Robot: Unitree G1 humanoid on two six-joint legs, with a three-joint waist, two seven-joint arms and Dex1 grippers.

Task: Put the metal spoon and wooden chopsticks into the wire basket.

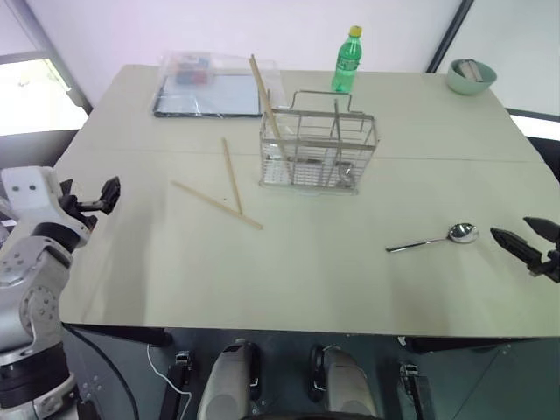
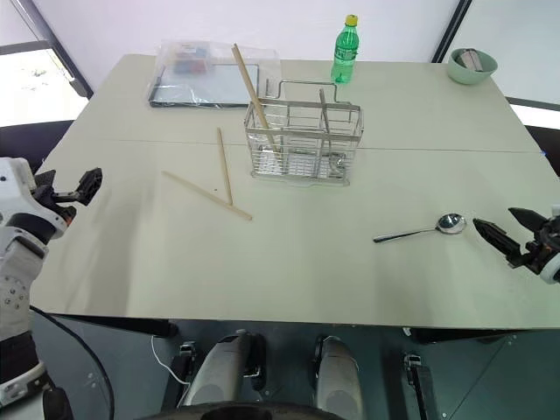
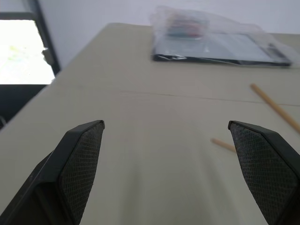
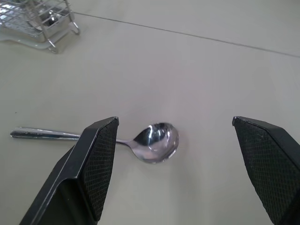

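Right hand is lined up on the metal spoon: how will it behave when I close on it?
The metal spoon lies flat on the table, its shiny surface probably slippery, so the open right hand may skid it rather than lift it. The slim handle sits low, hard to get under. The rounded bowl might let it rock or pivot if pushed. It looks stiff and light.

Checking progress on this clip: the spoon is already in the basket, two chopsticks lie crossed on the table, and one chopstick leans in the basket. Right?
Not quite. The spoon is not in the basket; it lies on the table just ahead of the open right tool, as the right wrist view shows. Two chopsticks do lie crossed on the table, and one chopstick leans in the basket.
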